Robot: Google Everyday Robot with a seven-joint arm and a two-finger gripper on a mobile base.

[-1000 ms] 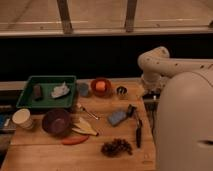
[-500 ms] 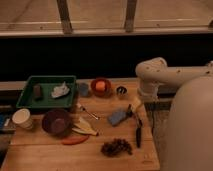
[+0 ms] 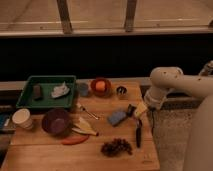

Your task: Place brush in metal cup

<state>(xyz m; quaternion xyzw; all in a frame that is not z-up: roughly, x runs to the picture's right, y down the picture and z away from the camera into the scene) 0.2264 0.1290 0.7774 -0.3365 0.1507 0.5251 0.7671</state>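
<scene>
A wooden table [image 3: 45,155] stands before a dark band of wall [image 3: 100,55], with a pale ledge and two slanted posts [image 3: 64,15] above it. At the back-left corner sits a green tray [image 3: 26,91] holding a small dark block and a crumpled white piece. By the left edge stands a white paper cup [image 3: 22,118], and next to it a purple bowl [image 3: 56,121]. A banana [image 3: 85,127] lies just beside the bowl, with an orange-red strip [image 3: 75,140] nearer the front edge. A small silver spoon [image 3: 88,112] lies mid-table. Along the back edge come a blue-grey cup [image 3: 83,89], a red bowl [image 3: 101,86] with an orange thing in it, then the metal cup [image 3: 121,91], upright and on its own. A blue sponge [image 3: 117,118] lies right of centre, and a bunch of dark grapes [image 3: 117,147] sits near the front edge. The gripper [image 3: 133,111] hangs low between the sponge and the right edge, on a white arm [image 3: 165,85] reaching in from the right; whether it is clenched or released cannot be told. The brush [image 3: 138,132] lies flat just in front of it, along the right edge, well apart from the metal cup. Speckled floor [image 3: 172,132] shows past the right edge.
</scene>
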